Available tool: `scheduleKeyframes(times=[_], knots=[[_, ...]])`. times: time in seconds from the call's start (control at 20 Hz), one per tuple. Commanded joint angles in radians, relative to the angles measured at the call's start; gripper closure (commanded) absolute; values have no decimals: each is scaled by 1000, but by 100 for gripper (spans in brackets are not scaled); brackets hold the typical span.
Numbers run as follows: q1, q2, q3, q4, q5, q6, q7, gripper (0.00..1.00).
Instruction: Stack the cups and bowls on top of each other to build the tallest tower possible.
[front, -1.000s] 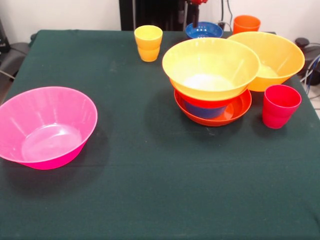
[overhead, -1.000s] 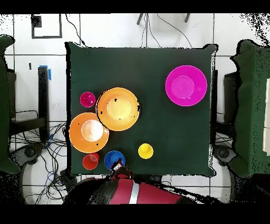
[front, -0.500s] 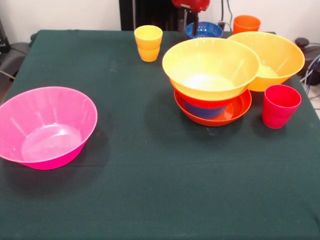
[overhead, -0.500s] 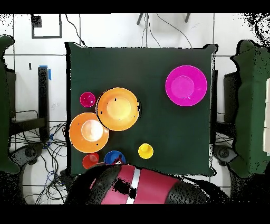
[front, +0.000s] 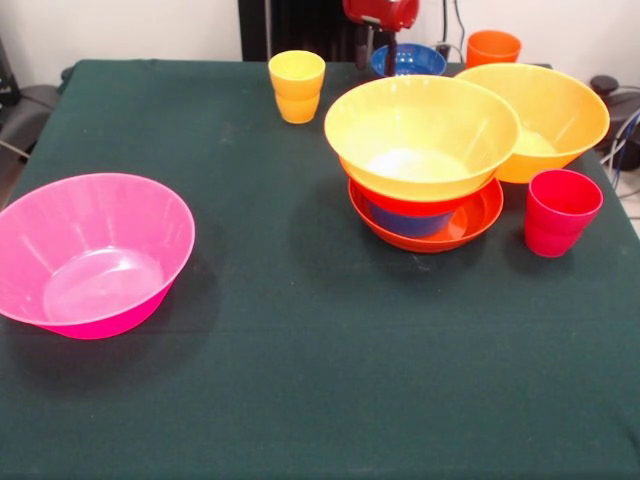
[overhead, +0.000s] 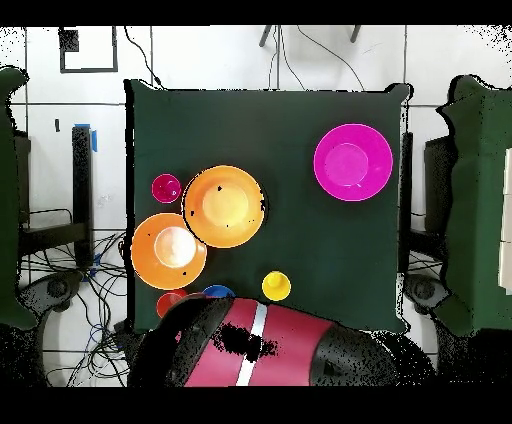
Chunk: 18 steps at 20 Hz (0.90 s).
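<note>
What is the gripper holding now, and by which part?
Nothing. The gripper hangs above the blue bowl at the far edge, and the pictures do not show it gripping anything.

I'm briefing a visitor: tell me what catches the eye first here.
The big pink bowl sits alone on the green table, far from everything else. Across from it, the tower stands out, a wide yellow bowl topping red-orange and blue ones, with a red-pink cup and a second large orange-yellow bowl beside it.

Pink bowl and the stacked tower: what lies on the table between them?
Nothing; in the front view only bare green cloth lies between the pink bowl and the tower.
</note>
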Motion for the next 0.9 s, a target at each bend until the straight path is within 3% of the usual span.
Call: scheduleKeyframes(times=[0.05, 0.5, 0.9], knots=[[10, 26, 52, -123, -27, -21, 109, 0], [26, -31, 41, -96, -78, 38, 51, 0], [48, -9, 28, -108, -117, 31, 53, 0]])
